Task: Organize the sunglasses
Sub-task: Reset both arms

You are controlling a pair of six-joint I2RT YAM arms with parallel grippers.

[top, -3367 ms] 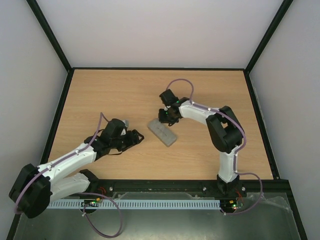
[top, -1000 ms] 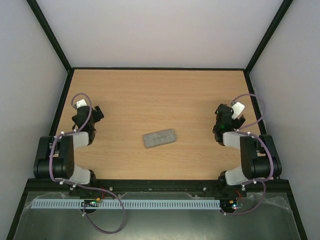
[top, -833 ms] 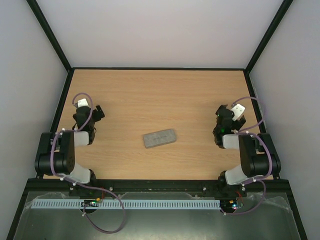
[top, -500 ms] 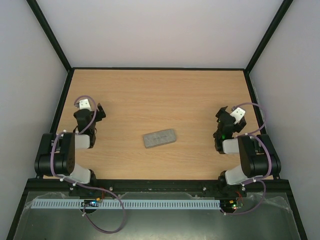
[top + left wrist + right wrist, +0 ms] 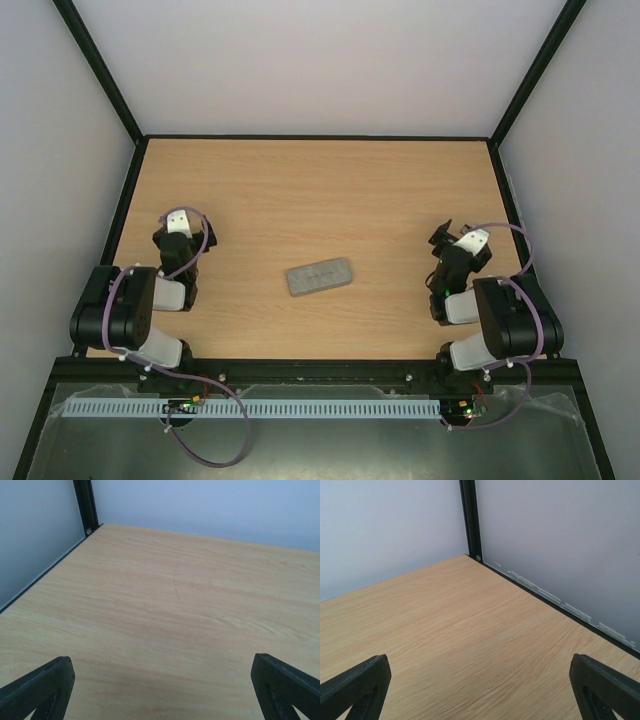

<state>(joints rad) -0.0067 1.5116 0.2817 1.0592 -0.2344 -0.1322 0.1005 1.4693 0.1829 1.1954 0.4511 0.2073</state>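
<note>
Overhead and wrist views of the workspace. A grey rectangular textured case point(image 5: 319, 277) lies flat and closed near the middle of the light wooden table point(image 5: 330, 180), its long axis slightly slanted so that its right end sits a little farther from the arm bases than its left end. The sunglasses show in no view; whether they lie inside the closed case cannot be told. The left arm point(image 5: 130, 310) is folded compactly at the near left side of the table, with the left gripper point(image 5: 160, 692) raised over bare wood, well apart from the case. Its two black fingers point(image 5: 42, 687) stand spread wide at the lower corners of the left wrist view, with nothing between them. The right arm point(image 5: 505, 320) is folded likewise at the near right side, and the right gripper point(image 5: 480, 692) is also well apart from the case. Its black fingers point(image 5: 602, 685) are equally spread and hold nothing. The left wrist view looks across the wood grain toward a black corner post point(image 5: 85, 505) and pale wall panels point(image 5: 210, 505). The right wrist view looks toward the opposite black corner post point(image 5: 470, 515), where a black rail point(image 5: 555, 605) runs along the foot of the pale side panel.
</note>
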